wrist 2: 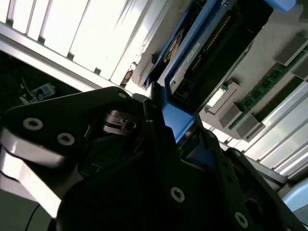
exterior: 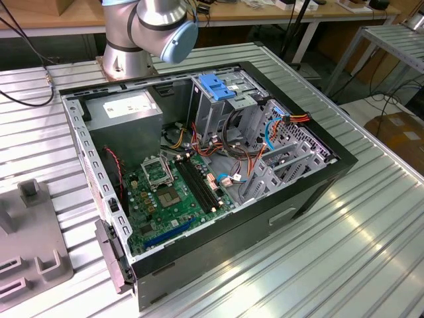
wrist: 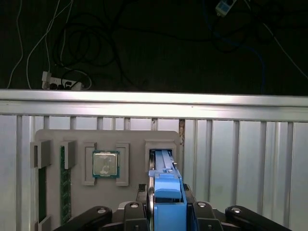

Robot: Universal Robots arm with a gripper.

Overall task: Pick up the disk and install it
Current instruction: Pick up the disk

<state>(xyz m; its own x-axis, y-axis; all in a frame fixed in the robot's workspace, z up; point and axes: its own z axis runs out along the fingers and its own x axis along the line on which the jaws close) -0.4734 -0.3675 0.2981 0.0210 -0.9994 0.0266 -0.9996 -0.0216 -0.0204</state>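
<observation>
hand [wrist: 167, 208] clamped on disk [wrist: 165, 185], edge-on at grey tray [wrist: 130, 139].

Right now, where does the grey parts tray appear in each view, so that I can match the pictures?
Exterior view: the grey tray lies at the exterior view's left edge, beside the open computer case.
First wrist view: the grey tray holds a processor and the disk.
Second wrist view: the grey tray's raised blocks sit close to the disk.
Shared landmark: the ribbed metal table under it.
</observation>
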